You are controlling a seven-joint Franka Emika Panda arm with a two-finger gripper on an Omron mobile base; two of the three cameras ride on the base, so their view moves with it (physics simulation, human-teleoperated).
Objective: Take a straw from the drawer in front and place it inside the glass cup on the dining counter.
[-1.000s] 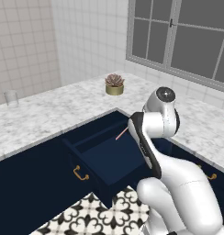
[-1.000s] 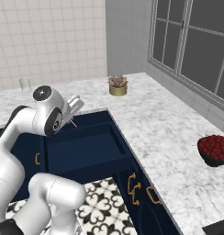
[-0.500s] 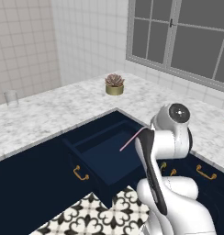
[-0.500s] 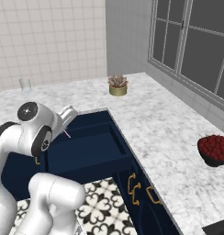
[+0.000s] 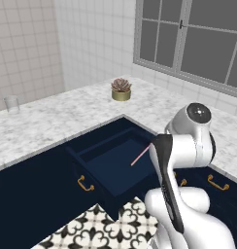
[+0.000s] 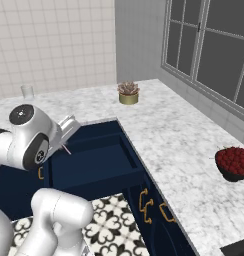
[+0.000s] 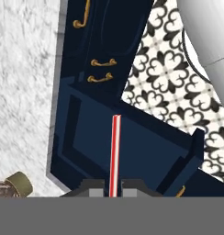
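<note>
Low in the centre of my hand view, the gripper (image 7: 114,189) is clenched on the straw (image 7: 115,153), which runs straight up the frame from between the two dark tips, pale pink-red with a white stripe along it. Behind it lies the open drawer (image 7: 132,147), its navy interior filling the middle of that frame, with patterned floor tiles (image 7: 169,69) toward the upper right and marble along the left edge. From my left base view, the straw (image 5: 140,156) shows as a thin slanted line just left of the arm's forearm, held above the drawer (image 5: 115,160), which stands pulled out with its brass handle (image 5: 84,184) at lower left. On the worktop (image 5: 57,116), the glass cup (image 5: 11,104) stands at far left, well apart from the straw, and a potted succulent (image 5: 121,89) sits upper centre. From my right base view, the cup (image 6: 27,91) is upper left and a bowl of red fruit (image 6: 236,163) sits at right.
</note>
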